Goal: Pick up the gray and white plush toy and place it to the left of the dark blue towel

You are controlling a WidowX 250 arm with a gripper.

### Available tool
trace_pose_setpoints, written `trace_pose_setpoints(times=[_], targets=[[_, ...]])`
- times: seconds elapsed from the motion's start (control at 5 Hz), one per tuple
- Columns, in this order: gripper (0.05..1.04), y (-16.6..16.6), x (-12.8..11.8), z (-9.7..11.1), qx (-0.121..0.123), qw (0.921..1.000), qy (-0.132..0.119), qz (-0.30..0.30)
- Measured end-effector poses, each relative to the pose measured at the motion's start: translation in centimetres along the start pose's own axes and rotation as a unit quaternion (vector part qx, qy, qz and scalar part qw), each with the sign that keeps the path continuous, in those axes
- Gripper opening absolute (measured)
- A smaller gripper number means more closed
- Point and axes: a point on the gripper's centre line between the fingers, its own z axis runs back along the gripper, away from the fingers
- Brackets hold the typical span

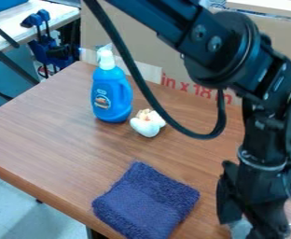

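The black gripper [246, 215] hangs low at the lower right, close over the wooden table. A pale, partly hidden object [240, 228] is right at its lower end; whether it is held cannot be made out. To the gripper's left lies a folded dark blue towel [146, 201], apart from it. Farther back, a blue bottle [111, 93] with a white cap stands upright. Beside the bottle's base, on its right, is a small white plush-like thing [147, 123] with a beige and orange top.
Cardboard [173, 60] with red print stands along the table's back edge. A black cable [133, 60] loops down from the arm over the table [54, 135]. At the upper left, beyond the table's edge, are blue clamp-like tools [48, 44] by another bench.
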Motion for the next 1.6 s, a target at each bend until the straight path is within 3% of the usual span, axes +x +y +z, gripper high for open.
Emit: trace_pose_setpoints(times=[0.2, 0.4, 1.0, 1.2, 1.4, 1.6], targets=[[1.001, 0.8, 0.6, -0.7, 0.026, 0.9996, 0.014, -0.001], [1.001, 1.0, 1.9, -0.2, 0.037, 0.9993, 0.003, -0.008], [1.001, 0.3, 3.3, -3.2, 0.034, 0.9989, 0.022, -0.025], [0.948, 0.7, 3.5, -3.3, 0.033, 0.9993, 0.012, -0.016], [0.747, 1.0, 3.1, -3.5, 0.031, 0.9994, 0.013, -0.009], [0.692, 1.1, 2.6, -3.1, 0.023, 0.9996, 0.014, 0.001]])
